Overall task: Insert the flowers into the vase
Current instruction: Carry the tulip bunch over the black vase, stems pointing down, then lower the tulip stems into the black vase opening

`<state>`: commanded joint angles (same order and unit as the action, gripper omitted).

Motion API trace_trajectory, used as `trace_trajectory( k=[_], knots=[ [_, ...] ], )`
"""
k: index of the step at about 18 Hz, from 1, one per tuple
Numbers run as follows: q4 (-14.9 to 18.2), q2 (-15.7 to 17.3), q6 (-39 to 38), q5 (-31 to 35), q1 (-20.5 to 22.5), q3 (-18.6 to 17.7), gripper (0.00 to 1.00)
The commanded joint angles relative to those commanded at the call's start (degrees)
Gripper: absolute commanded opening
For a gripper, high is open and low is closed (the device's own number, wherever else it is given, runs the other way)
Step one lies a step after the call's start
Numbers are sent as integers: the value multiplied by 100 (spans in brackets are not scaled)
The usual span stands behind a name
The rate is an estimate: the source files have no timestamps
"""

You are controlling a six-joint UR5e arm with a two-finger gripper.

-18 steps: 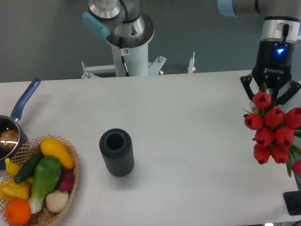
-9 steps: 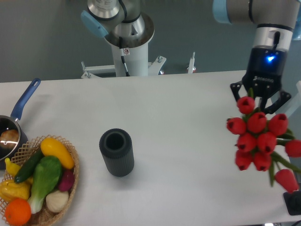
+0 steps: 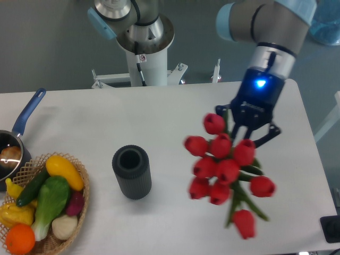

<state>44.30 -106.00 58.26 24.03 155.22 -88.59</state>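
Note:
The flowers (image 3: 223, 167), a bunch of red tulip buds with green stems and leaves, hang in the air over the right half of the table. My gripper (image 3: 249, 130) is shut on the bunch from above, its black fingers closed on the stems behind the buds. The vase (image 3: 132, 171), a short dark ribbed cylinder with a round open mouth, stands upright on the table left of centre. It sits well to the left of the flowers and apart from them.
A woven basket (image 3: 81, 199) of colourful vegetables sits at the front left corner. Behind it a blue-handled saucepan (image 3: 24, 119) lies at the left edge. The robot's white base column (image 3: 147, 61) stands behind the table's far edge.
The gripper has carried the flowers leftward from the table's right edge towards the middle. The bunch has swung but hangs about as high as before. The vase has not moved.

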Motion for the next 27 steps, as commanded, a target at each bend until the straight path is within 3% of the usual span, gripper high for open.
trace_trajectory(
  k=[3, 8, 14, 19, 27],
  knots=[
    [9, -9, 237, -949, -44, -236, 7],
    [9, 87, 949, -1882, -53, -931, 7],
    [9, 79, 1020, -2990, -36, -1353, 7],
    [9, 325, 1432, -3026, -18, -2091, 7],
    [17, 325, 1442, -3097, -140, -2312, 7]
  ],
)
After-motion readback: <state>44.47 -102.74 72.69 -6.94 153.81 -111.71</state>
